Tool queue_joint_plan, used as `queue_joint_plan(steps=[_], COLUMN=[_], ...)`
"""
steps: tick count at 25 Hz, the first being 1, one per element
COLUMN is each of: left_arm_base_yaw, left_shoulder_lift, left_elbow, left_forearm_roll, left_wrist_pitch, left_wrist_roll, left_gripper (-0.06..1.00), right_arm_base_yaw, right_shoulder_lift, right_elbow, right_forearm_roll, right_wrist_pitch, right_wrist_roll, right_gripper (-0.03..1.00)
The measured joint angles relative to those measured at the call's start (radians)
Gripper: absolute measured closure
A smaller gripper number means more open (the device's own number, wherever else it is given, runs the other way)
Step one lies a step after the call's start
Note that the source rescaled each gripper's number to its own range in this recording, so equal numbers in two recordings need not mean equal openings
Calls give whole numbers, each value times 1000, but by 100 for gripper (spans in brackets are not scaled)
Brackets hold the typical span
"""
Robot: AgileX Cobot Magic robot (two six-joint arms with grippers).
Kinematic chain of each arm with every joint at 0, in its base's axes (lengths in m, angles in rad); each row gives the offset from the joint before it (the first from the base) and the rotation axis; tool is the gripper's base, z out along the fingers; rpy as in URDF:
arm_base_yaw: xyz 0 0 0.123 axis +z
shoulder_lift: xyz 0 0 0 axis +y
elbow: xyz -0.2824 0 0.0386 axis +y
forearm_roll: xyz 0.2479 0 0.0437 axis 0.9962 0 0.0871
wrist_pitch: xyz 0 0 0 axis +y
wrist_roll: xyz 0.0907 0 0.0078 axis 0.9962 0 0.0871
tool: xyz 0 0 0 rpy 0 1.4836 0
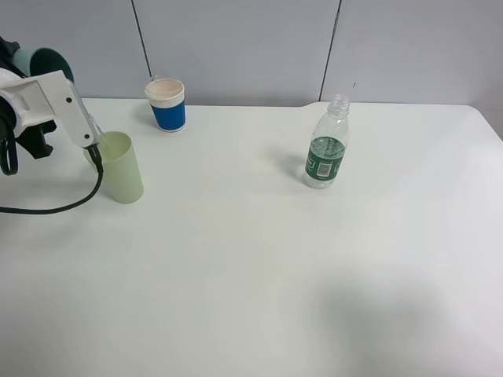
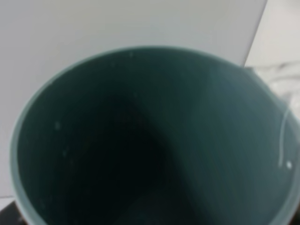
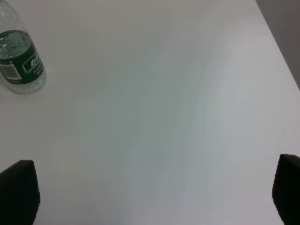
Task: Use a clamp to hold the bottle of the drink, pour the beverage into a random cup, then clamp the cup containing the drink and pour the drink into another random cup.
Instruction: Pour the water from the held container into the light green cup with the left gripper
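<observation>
The white table (image 1: pixel 259 275) holds 1 bottle (image 1: pixel 326 144), uncapped with a green label, upright at the upper right of centre, and 2 cups: 1 blue-and-white cup (image 1: pixel 167 104) at the upper left and 1 pale green cup (image 1: pixel 121 166) left of centre. A 3rd, dark teal cup (image 2: pixel 150 140) fills the left wrist view and shows at the far upper left overhead, at the left gripper (image 1: pixel 31 110); that gripper grips it. The right gripper (image 3: pixel 152 192) is spread wide over bare table, well apart from the bottle.
</observation>
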Motion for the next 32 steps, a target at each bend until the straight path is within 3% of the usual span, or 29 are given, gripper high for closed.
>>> queue_joint_plan(steps=[21, 32], left_arm_base_yaw=[0, 0], left_shoulder_lift=[0, 0], left_elbow=[0, 0], left_forearm_roll=[89, 157], left_wrist_pitch=[-8, -16], left_wrist_roll=[118, 226], left_gripper=[91, 91], right_arm_base_yaw=[0, 0], right_shoulder_lift=[0, 0], right_elbow=[0, 0], right_forearm_roll=[0, 0], right_wrist_pitch=[0, 0], right_wrist_roll=[0, 0], right_gripper=[-3, -3])
